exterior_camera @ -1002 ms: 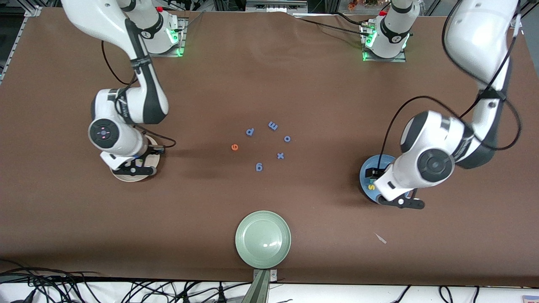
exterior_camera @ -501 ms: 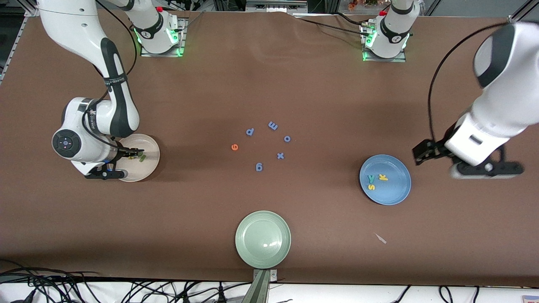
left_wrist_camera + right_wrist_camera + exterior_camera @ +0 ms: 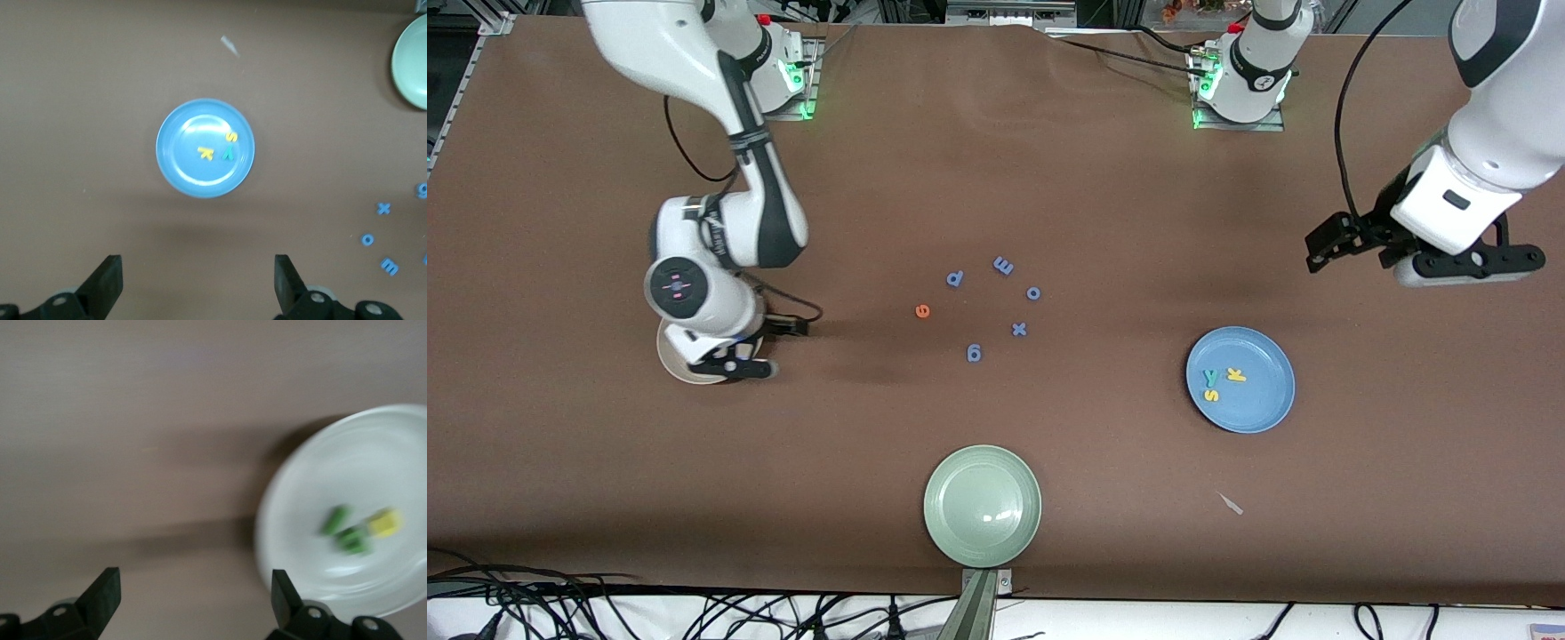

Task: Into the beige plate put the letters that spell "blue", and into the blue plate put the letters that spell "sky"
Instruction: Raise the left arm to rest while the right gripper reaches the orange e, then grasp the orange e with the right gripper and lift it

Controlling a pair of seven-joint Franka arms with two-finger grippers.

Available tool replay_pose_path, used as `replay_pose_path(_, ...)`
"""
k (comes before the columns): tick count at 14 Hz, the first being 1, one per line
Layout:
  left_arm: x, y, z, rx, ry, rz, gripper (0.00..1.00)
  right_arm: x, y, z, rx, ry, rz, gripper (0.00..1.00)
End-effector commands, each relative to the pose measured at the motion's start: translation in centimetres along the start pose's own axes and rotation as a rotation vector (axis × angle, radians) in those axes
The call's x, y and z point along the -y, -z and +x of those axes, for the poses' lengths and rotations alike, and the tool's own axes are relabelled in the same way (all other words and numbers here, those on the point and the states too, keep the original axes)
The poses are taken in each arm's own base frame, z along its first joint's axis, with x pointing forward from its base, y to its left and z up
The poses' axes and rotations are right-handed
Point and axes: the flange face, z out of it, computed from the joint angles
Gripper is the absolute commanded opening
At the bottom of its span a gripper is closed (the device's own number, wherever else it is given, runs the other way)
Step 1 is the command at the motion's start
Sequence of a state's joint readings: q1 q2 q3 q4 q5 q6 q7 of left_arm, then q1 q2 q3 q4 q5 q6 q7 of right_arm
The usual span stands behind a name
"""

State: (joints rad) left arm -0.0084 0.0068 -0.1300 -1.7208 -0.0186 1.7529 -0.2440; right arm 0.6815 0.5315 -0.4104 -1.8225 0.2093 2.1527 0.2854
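The beige plate (image 3: 669, 356) lies partly under my right wrist. It holds a thin green l (image 3: 337, 520), a dark green b (image 3: 353, 541) and a yellow u (image 3: 385, 522). My right gripper (image 3: 789, 327) is open and empty over bare table beside that plate. The orange e (image 3: 922, 310) lies on the table near the middle. The blue plate (image 3: 1263, 404) holds a yellow s (image 3: 1211, 395), a teal y (image 3: 1210, 378) and a yellow k (image 3: 1236, 374). My left gripper (image 3: 1320, 244) hangs open and empty, high over the left arm's end of the table.
Several blue-violet letters (image 3: 1003, 265) lie scattered around the table's middle, next to the orange e. A pale green plate (image 3: 983, 505) sits at the table edge nearest the front camera. A small scrap (image 3: 1232, 504) lies nearer the camera than the blue plate.
My right gripper has opened and shifted off the beige plate toward the table's middle. My left arm has lifted away from the blue plate, uncovering the three letters in it.
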Motion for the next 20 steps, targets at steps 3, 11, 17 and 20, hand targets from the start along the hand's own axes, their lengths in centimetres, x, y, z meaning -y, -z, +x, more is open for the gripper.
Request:
replay_pose_path(3, 1.2, -0.5, -1.8, 0.057, -0.028, 0.036, 1.0, 8.5, 0.2, -3.3, 0.02, -0.112, 0.1, 1.0)
replay_pose_path(11, 0.9, -0.2, -1.2, 0.048, -0.035, 0.035, 1.0, 18.9, -5.4, -8.3, -0.099, -0.178, 0.126, 1.0)
replay_pose_path(17, 1.2, -0.2, -1.2, 0.051, -0.029, 0.037, 1.0, 19.2, -6.6, -9.2, -0.098, -0.164, 0.114, 0.79)
replay_pose_path(20, 1.2, -0.2, -1.1, 0.047, -0.034, 0.039, 1.0, 19.3, -6.7, -9.1, -0.106, -0.161, 0.119, 0.64)
